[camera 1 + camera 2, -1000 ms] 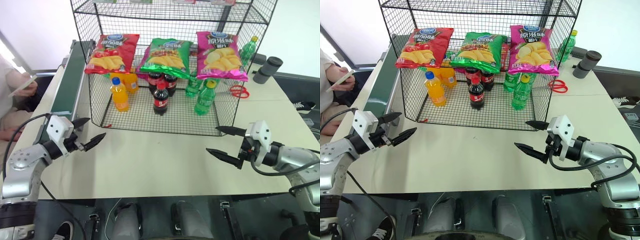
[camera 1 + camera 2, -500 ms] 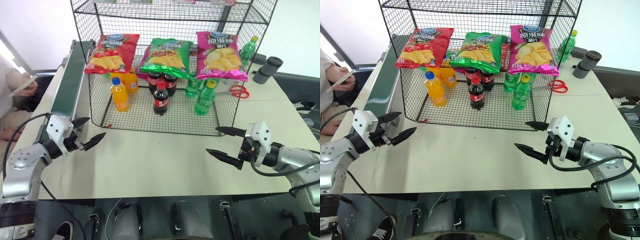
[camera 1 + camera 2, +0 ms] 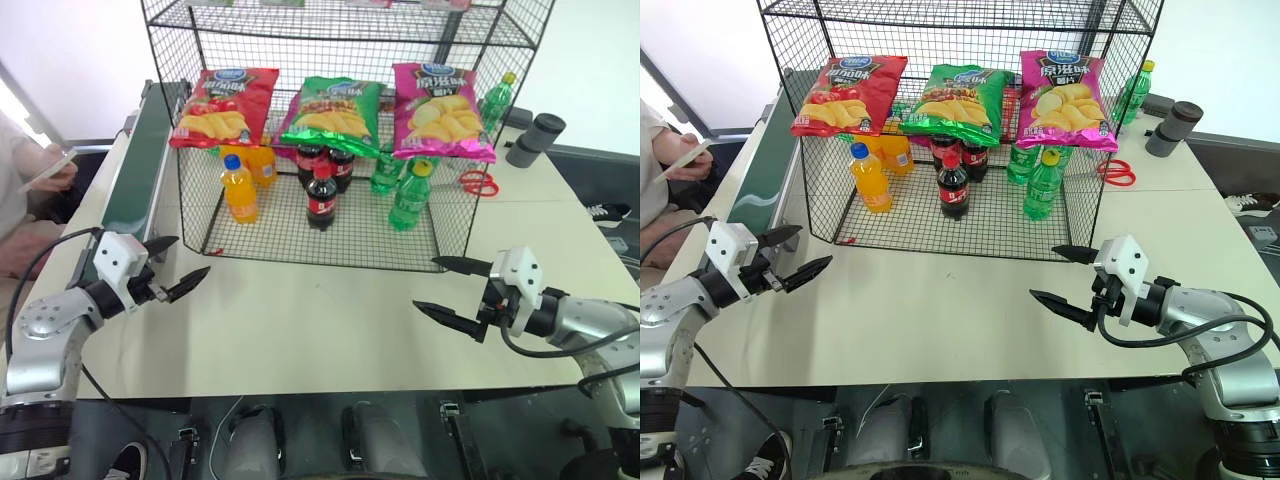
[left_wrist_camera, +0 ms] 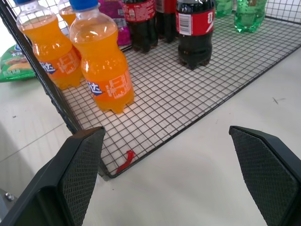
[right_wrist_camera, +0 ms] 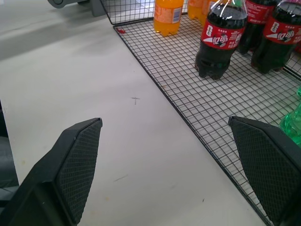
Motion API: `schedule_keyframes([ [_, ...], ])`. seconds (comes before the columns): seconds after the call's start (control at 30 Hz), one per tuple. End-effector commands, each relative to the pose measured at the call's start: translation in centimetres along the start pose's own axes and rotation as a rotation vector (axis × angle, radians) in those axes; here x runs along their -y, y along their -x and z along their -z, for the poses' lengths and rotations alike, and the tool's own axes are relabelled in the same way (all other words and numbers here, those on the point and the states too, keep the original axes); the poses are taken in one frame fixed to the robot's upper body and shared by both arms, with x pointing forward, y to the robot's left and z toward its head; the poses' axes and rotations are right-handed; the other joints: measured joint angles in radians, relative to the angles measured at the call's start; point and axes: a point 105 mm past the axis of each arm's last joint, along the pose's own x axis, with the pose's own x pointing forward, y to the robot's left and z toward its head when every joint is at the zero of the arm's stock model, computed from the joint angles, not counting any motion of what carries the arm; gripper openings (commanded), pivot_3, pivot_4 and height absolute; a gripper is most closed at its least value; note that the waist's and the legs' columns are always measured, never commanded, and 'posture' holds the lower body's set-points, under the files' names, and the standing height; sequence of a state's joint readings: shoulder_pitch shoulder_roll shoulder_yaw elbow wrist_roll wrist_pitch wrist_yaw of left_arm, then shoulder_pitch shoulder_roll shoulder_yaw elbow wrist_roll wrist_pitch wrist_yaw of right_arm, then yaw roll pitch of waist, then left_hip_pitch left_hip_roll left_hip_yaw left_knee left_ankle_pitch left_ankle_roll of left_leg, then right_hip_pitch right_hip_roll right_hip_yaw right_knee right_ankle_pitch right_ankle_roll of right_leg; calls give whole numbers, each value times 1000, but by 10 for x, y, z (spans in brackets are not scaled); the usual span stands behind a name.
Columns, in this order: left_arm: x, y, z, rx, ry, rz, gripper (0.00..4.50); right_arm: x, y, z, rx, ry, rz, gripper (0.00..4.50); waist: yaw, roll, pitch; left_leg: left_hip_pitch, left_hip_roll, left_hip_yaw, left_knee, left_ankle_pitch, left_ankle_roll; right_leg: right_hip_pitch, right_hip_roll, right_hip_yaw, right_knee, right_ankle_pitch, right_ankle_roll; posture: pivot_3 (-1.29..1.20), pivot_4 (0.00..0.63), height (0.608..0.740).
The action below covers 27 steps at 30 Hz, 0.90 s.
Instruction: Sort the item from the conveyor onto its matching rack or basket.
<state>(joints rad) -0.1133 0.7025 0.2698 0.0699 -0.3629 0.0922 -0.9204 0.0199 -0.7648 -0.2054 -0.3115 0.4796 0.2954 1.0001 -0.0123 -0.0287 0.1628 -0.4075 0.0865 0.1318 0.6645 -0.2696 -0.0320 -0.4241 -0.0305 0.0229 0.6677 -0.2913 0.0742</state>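
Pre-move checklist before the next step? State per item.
1. Left end effector open and empty: ok.
2. Right end effector open and empty: ok.
3. Green crisp bag lies on the rack tier between the red crisp bag and pink crisp bag: ok.
4. Next item waiting on the conveyor: cannot tell; the visible belt stretch carries nothing.
5. Table between both end effectors free of obstacles: ok.
6. Person seated beside the conveyor, close to the left arm: not ok.

Green crisp bag [image 3: 333, 115] on rack [image 3: 340, 30] tier, conveyor [image 3: 140, 170] alongside.
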Motion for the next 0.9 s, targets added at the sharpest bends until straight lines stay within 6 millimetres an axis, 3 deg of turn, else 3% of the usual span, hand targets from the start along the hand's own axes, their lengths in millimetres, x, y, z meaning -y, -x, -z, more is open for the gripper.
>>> schedule_keyframes([
  [0.03,-1,-3,-11,30,-47,6,4500,1,2,-9,28,46,9,4483,0,0,0,0,0,0,0,0,0,0,0,0,0,0,0,0,150,740],
  [0.9,-3,-23,-12,65,-64,26,4500,5,6,-7,27,88,65,4483,0,0,0,0,0,0,1,0,0,0,0,0,1,0,1,0,150,740],
])
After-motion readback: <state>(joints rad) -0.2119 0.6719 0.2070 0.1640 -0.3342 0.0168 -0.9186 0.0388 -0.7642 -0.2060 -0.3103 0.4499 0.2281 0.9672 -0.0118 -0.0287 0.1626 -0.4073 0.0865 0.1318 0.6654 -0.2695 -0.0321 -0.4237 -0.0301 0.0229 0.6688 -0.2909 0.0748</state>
